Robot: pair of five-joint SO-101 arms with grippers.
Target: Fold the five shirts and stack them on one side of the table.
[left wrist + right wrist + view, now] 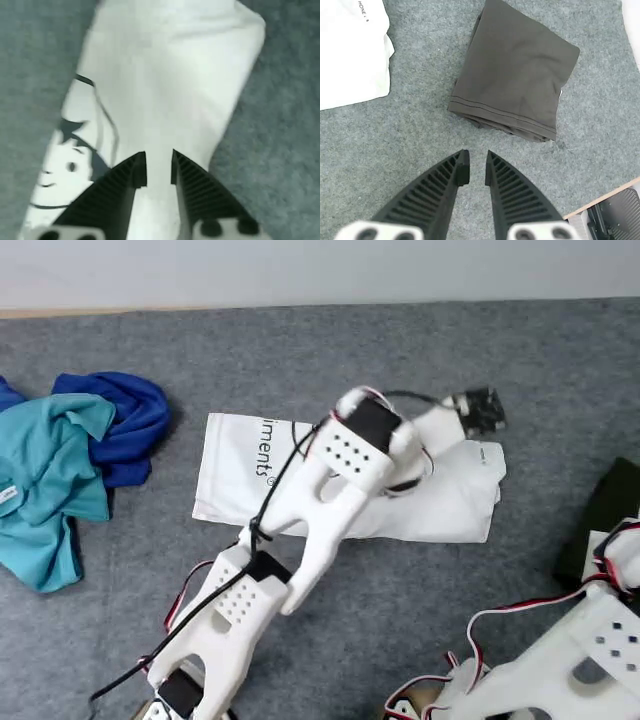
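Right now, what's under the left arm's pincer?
The white shirt lies under the left pincer, on the grey table cover. The left arm hides part of the shirt in the high view.

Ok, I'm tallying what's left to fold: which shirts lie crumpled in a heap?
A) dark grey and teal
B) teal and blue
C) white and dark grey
B: the teal shirt and the blue shirt lie bunched against each other on the high view's left, unfolded.
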